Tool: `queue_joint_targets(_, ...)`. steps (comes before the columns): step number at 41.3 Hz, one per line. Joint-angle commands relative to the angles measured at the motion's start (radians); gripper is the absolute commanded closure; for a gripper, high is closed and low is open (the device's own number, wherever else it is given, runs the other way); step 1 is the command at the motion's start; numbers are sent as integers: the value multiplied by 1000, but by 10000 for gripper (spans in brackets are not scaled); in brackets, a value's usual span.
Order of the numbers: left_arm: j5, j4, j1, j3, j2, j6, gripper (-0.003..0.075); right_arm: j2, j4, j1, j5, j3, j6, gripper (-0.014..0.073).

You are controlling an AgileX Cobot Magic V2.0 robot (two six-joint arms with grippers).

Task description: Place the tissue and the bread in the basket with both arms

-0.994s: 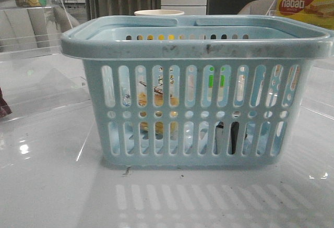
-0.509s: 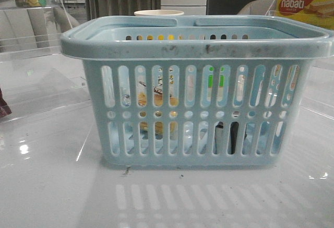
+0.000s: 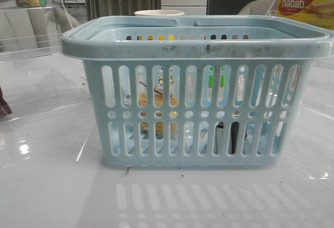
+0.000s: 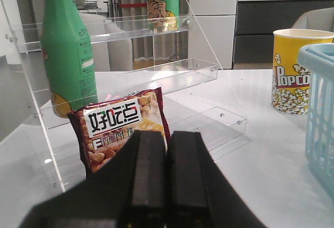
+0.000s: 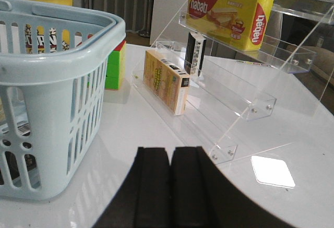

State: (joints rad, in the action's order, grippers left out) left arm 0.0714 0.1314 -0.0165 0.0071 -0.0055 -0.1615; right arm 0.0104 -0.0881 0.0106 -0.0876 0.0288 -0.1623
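Bread (image 3: 156, 100) and the dark tissue (image 3: 233, 136) already show through the slots of the basket (image 3: 195, 43), bread toward your left arm's side, tissue low toward the right. Both claws sit pressed together, holding nothing: the left gripper (image 4: 166, 186) faces a snack bag (image 4: 119, 129) with the basket off to its side, while the right gripper (image 5: 171, 186) has the basket wall just beside it. You likely need no further reach.
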Motion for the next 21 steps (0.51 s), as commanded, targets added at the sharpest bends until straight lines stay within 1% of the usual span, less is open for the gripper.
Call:
queue_joint_targets(1, -90, 10, -7, -1, -18, 3, 629, 19, 7, -6, 102, 1, -1, 566)
queue_joint_targets(8, -90, 10, -7, -1, -18, 3, 629, 19, -7, -6, 109, 1, -1, 566)
queue_joint_targets(17, -90, 10, -7, -1, -18, 3, 629, 19, -110, -6, 125, 1, -1, 566)
queue_joint_targets(21, -90, 10, -7, -1, -18, 3, 629, 19, -119, -6, 136, 1, -1, 566)
